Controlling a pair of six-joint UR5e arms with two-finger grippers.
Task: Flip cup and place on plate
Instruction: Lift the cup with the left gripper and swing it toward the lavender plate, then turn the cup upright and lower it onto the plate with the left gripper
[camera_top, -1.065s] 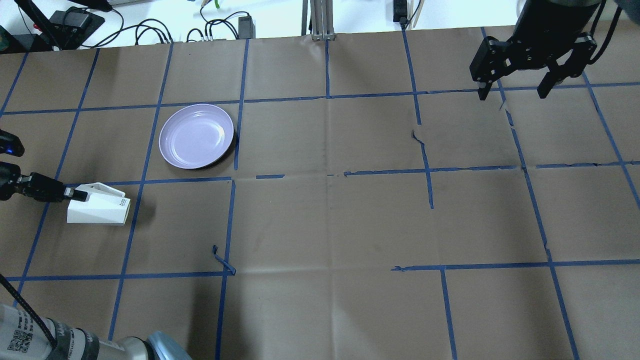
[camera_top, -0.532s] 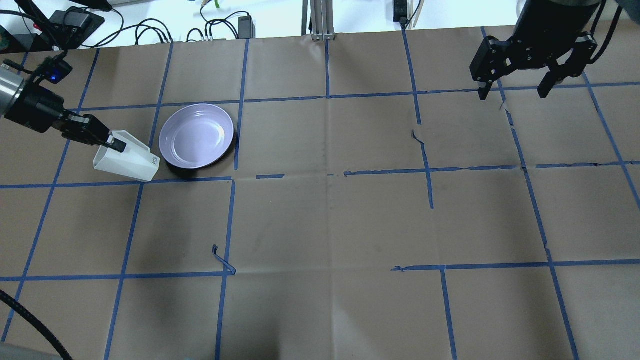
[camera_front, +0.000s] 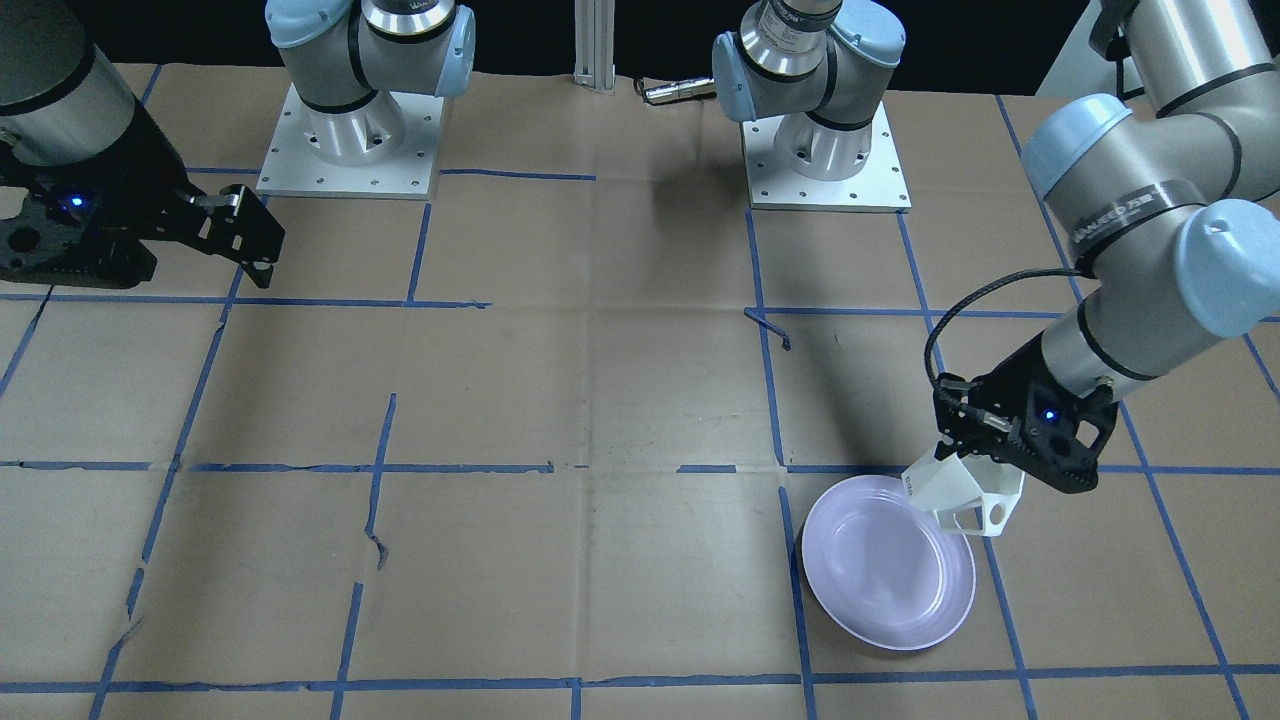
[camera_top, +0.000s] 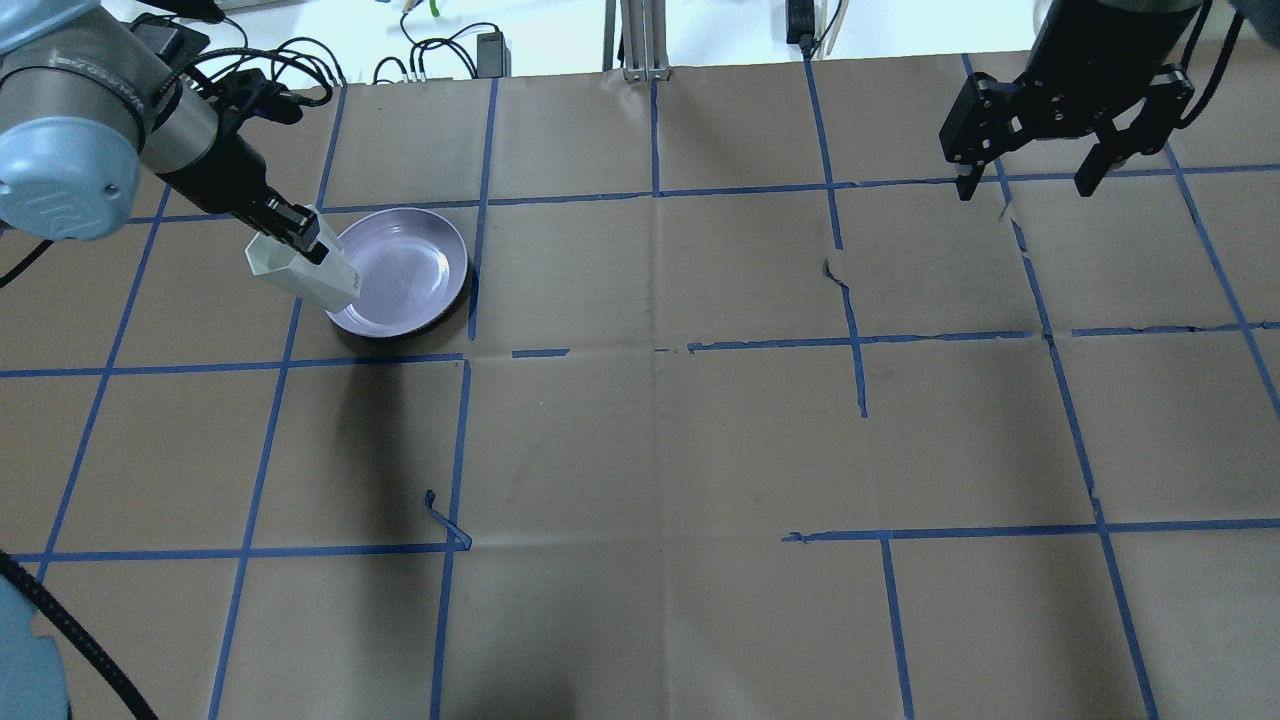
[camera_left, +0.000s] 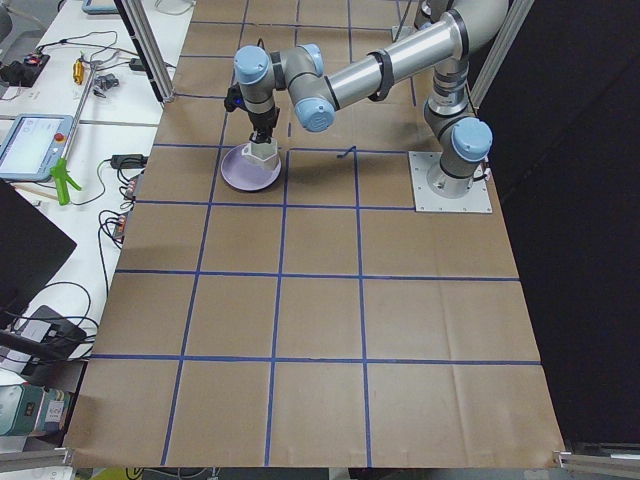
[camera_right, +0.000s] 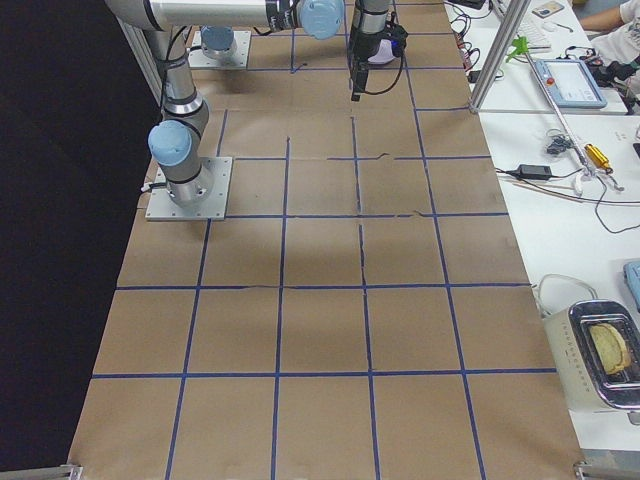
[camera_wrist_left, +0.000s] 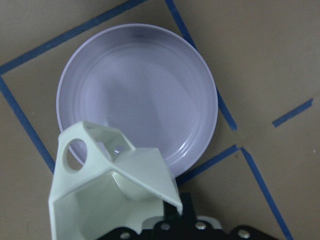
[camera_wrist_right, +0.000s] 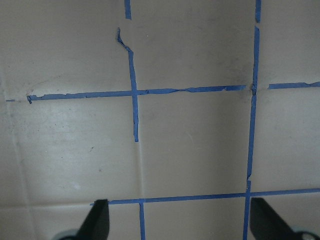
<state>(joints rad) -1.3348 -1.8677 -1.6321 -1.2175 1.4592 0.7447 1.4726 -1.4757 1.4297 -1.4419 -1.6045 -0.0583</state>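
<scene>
The white faceted cup (camera_top: 300, 272) hangs tilted in my left gripper (camera_top: 297, 232), which is shut on its wall near the rim. The cup is held above the near-left rim of the lavender plate (camera_top: 412, 262), its base pointing down toward the plate. In the front view the cup (camera_front: 962, 495) overlaps the plate's (camera_front: 880, 580) edge. The left wrist view looks into the cup's (camera_wrist_left: 100, 200) open mouth with the plate (camera_wrist_left: 145, 90) below. My right gripper (camera_top: 1025, 188) is open and empty, high at the far right, with its fingers (camera_wrist_right: 95, 222) apart.
Brown paper with a blue tape grid covers the table (camera_top: 660, 440). A loose curl of tape (camera_top: 445, 520) sticks up in front of the plate. Cables and power bricks (camera_top: 300, 60) lie beyond the far edge.
My left arm has carried the cup from the front left of the table toward the plate, and tilted it more base-down. The right arm has not moved.
</scene>
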